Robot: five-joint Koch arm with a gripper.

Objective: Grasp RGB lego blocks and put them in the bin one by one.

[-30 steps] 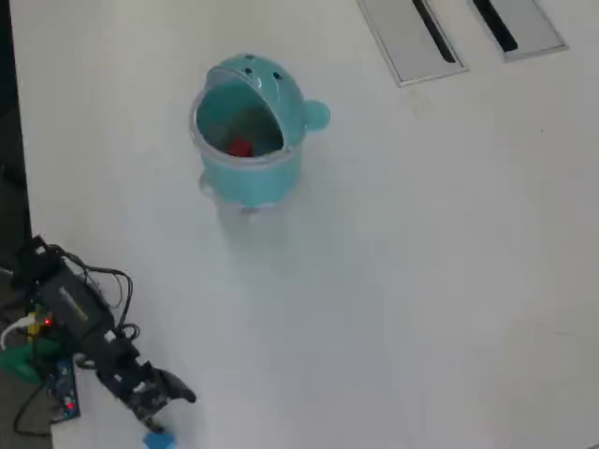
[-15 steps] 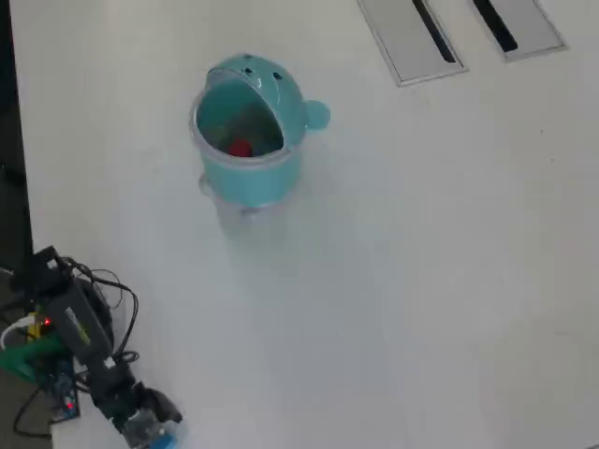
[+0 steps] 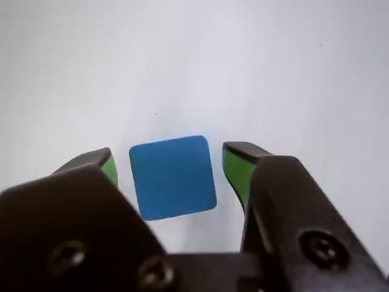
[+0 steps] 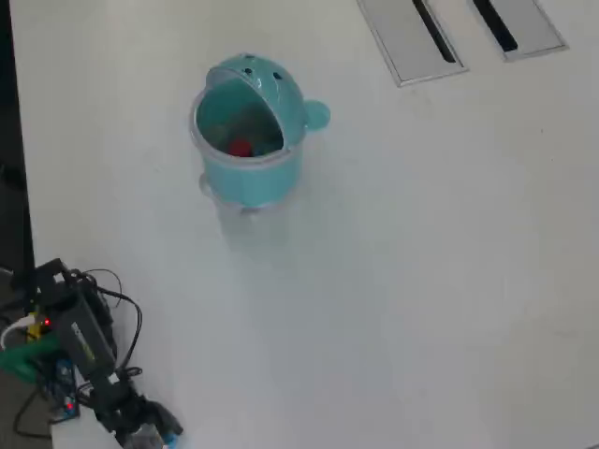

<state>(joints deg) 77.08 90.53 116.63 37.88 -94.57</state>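
In the wrist view a blue lego block (image 3: 173, 176) lies flat on the white table between the two green-padded fingers (image 3: 236, 163) of my gripper (image 3: 170, 159). The jaws stand open, with a thin strip of table showing on each side of the block. From overhead the gripper (image 4: 150, 434) sits at the bottom left edge, pointing down, and covers most of the block. The teal bin (image 4: 253, 180) stands upright at the upper left, far from the gripper. A red lego block (image 4: 241, 148) lies inside it.
The arm (image 4: 84, 341) with its cables and a circuit board (image 4: 62, 398) sits by the table's left edge (image 4: 21, 187). Two grey slotted panels (image 4: 398, 37) (image 4: 529, 28) lie at the top right.
The arm has swung toward the bottom edge of the overhead view and lowered over the blue block, which lay just beyond the gripper a second ago. The bin has not moved.
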